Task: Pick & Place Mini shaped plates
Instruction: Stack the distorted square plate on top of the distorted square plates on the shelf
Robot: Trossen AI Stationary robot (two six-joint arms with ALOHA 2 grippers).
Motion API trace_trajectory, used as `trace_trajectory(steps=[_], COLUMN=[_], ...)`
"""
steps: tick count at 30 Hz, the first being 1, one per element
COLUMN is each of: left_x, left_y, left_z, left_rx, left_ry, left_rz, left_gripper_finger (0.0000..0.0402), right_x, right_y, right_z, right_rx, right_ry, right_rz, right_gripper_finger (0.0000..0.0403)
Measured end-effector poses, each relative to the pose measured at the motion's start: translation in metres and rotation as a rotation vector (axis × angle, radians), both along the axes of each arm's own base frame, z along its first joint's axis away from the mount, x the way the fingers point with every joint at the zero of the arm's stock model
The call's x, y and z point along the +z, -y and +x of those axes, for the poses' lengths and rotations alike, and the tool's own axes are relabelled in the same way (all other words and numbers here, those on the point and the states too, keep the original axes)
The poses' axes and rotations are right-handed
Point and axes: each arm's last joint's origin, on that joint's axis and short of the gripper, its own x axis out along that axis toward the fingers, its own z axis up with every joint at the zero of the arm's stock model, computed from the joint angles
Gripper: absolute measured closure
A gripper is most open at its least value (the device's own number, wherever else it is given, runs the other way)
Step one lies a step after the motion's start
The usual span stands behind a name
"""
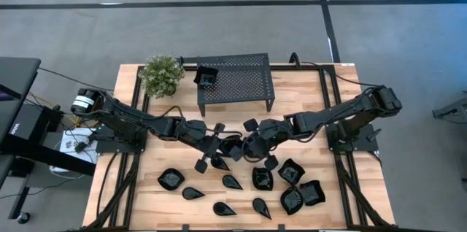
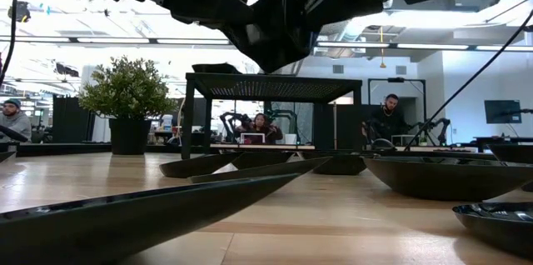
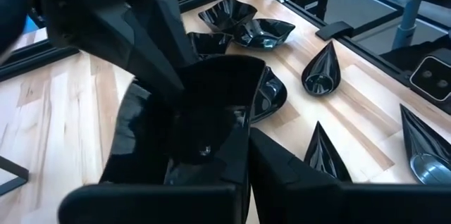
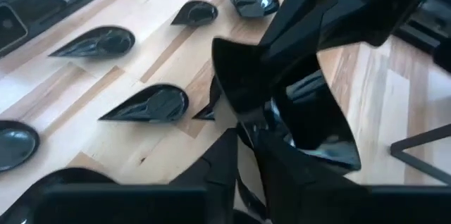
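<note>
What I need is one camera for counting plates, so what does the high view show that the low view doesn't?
Only high: loose plates spread along the front. Only low: people seated behind the table. Both: left gripper and right gripper meeting at a held plate, another plate atop the stand, the plant, stand and plates.

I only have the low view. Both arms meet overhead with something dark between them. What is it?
Observer: A squarish plate, off the table; the left hand is shut on it.
Operator: Is that lump on the stand a plate?
Observer: Yes, a squarish one, on the stand at the corner by the plant.
Operator: Where are the rest?
Observer: The loose plates all lie on the table on the arms' side away from the stand.
</note>
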Motion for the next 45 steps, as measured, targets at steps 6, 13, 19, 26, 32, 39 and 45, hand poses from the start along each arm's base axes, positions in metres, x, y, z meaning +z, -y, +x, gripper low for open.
trace_trajectory(steps=[6, 13, 19, 26, 32, 39, 45], left_x=[0.0, 0.001, 0.007, 0.051, 0.085, 0.103, 0.096], left_y=[0.0, 0.0, -0.005, -0.033, -0.087, -0.147, -0.17], left_z=[0.0, 0.001, 0.004, 0.012, -0.012, -0.064, -0.087], left_rx=[0.008, 0.038, 0.159, 0.275, 0.504, 0.738, 0.626], left_ry=[0.001, -0.007, 0.048, 0.171, 0.055, -0.093, -0.191], left_rz=[-0.001, -0.058, 0.01, 0.233, 0.383, 0.424, 0.364], left_gripper_finger=[0.0392, 0.0391, 0.0394, 0.0393, 0.0391, 0.0394, 0.0395], right_x=[0.003, 0.035, 0.059, 0.067, 0.037, 0.008, 0.009], right_y=[0.006, 0.001, -0.007, 0.007, 0.025, 0.049, 0.06], right_z=[0.002, -0.002, -0.041, -0.096, -0.127, -0.139, -0.14], right_rx=[-0.012, -0.033, -0.069, -0.213, -0.251, -0.332, -0.428], right_ry=[0.028, 0.071, -0.088, -0.162, 0.061, 0.329, 0.346], right_rz=[-0.07, -0.294, -0.308, -0.174, -0.105, -0.126, -0.054], right_gripper_finger=[0.0292, 0.0253, 0.0244, 0.026, 0.0275, 0.0276, 0.0274])
